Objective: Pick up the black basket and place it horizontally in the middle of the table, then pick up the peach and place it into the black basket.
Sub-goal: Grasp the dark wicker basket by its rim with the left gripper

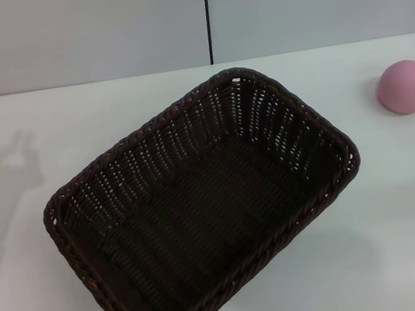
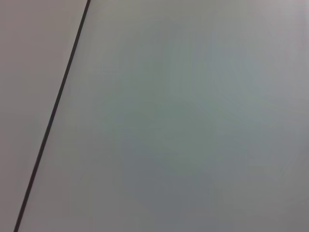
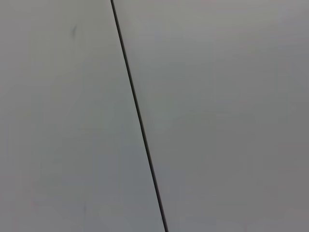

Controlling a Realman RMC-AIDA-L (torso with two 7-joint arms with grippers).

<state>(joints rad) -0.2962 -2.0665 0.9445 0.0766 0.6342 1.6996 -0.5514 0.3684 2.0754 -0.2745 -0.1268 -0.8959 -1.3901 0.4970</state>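
Observation:
The black basket (image 1: 199,204) sits on the white table (image 1: 13,123), turned at an angle, with its long side running from near left to far right. It is empty. The peach (image 1: 404,87) lies on the table at the far right, apart from the basket. Neither gripper shows in the head view. Both wrist views show only a grey wall with a dark seam, so the arms are out of the scene.
A grey wall (image 1: 93,31) with a vertical dark seam (image 1: 208,13) stands behind the table's far edge. An arm's shadow (image 1: 6,179) falls on the table at the left.

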